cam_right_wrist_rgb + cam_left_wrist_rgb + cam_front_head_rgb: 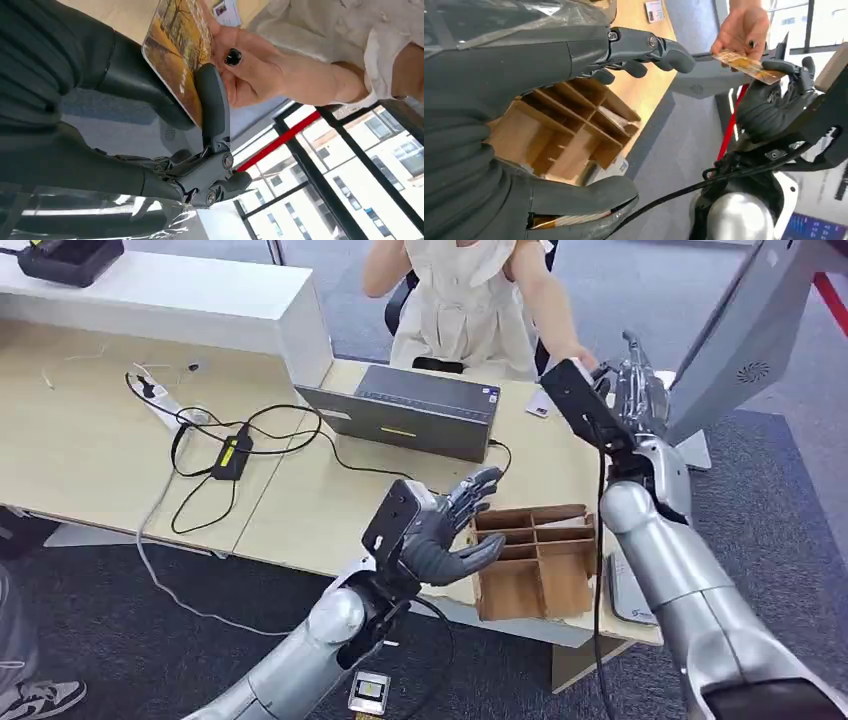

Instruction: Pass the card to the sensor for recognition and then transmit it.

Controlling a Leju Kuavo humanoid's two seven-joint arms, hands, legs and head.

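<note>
Left hand: the robot's left hand [445, 530] hovers palm-up with fingers spread over the near edge of the desk [300, 505], at about 6 o'clock in the head view, holding nothing.
Organizer: a brown cardboard divided tray [535, 560] sits just to the right of that hand, at about 5 o'clock, its compartments open to the camera; the left wrist view shows a pale slip lying in one cell.
Floor device: a small square unit [369, 692] lies on the dark carpet below the left forearm.
Cables: a black adapter [232, 456] and looping wires trail across the desk at 9 o'clock, beside a white power strip [160, 398].
Laptop: an open grey laptop [415, 410] rests on the desk at 12 o'clock.
Right hand: the right hand [632, 380] is raised at 2 o'clock, its thumb and fingers pinching the card [177, 47].
Card: the card, printed with an amber autumn scene, is held between the robot's right hand and a person's hand [250, 70], which also grips it from the far side; both touch it at once.
Person: a seated person in a pale dress [465, 300] reaches across the far edge of the desk at 1 o'clock.
Other card: a small white card [539, 403] lies on the desk near the handover.
</note>
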